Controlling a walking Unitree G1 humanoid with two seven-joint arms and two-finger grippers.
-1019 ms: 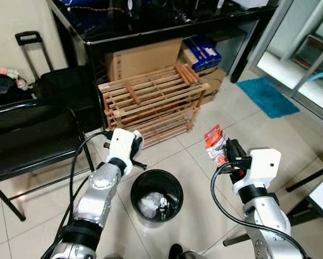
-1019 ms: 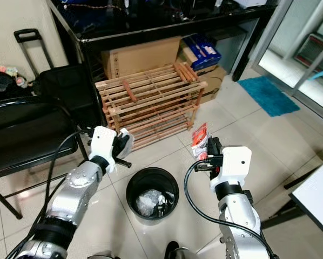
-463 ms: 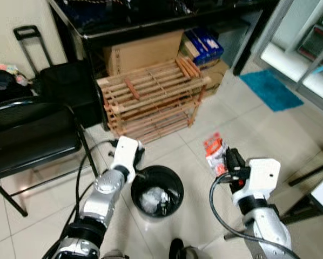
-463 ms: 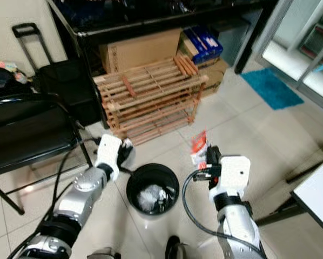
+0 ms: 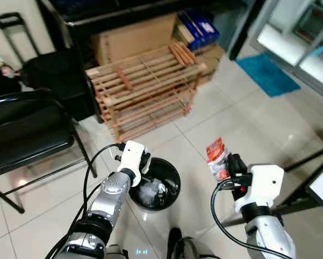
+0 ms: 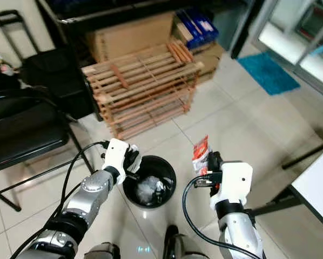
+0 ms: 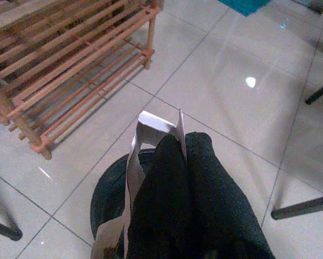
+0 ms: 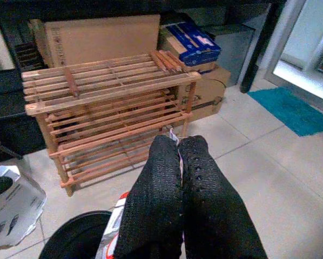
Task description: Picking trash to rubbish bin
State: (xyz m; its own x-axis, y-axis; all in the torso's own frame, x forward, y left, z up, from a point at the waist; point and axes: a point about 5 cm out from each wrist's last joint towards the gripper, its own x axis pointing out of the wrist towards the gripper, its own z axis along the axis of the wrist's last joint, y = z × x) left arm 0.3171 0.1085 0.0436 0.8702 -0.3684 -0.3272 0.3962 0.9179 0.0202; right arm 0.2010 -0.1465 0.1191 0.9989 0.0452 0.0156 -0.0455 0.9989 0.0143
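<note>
On pale floor tiles before a wooden rack [image 5: 142,89], the black bin [image 5: 157,183] is best fed by releasing the white scrap [image 7: 145,140] pinched in the left gripper [image 5: 144,164] over its rim, then swinging across the red wrapper [image 5: 216,157] clamped by the right gripper [image 5: 234,164].

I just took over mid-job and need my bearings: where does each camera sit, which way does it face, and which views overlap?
Left and right eye views: on the head, looking down at the black bin, both arms, left hand, right hand.
Left wrist view: along shut fingers pinching a white wrapper over the bin.
Right wrist view: along shut fingers gripping a red packet, facing the wooden rack.
All views share bin and rack.
</note>
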